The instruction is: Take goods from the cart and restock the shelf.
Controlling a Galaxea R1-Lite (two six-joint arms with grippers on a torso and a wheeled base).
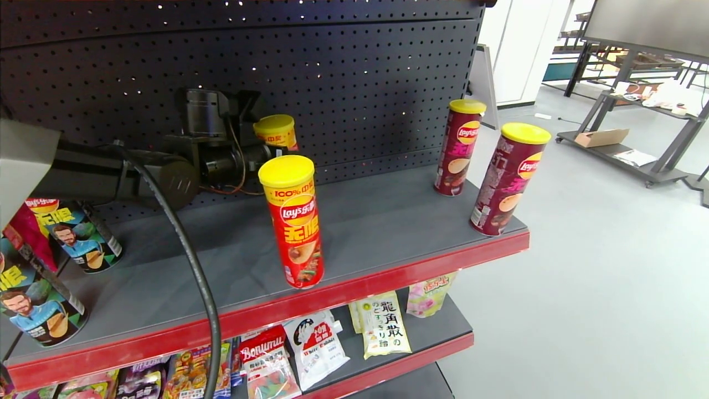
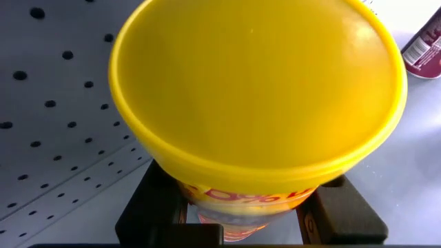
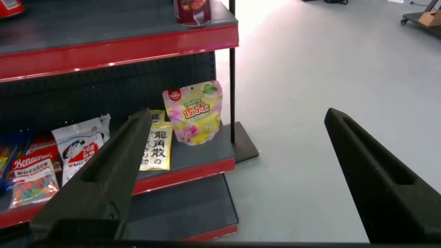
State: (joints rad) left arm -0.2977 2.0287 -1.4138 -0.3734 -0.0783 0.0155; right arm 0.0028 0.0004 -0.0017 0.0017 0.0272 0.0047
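Your left pincer (image 1: 246, 151) clamps a chip can (image 1: 275, 132) at the shelf's (image 1: 388, 221) back edge; a red can (image 1: 293, 221) stands at the front edge; right pincer (image 3: 238, 117) apart.

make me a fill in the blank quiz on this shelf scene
1. The left gripper is shut on a can with a ____ lid.
2. On the right of the top shelf stand ____ maroon cans.
3. The right gripper has its jaws ____.
4. The bags lie one shelf ____ the cans.

Missing words: yellow; two; open; below
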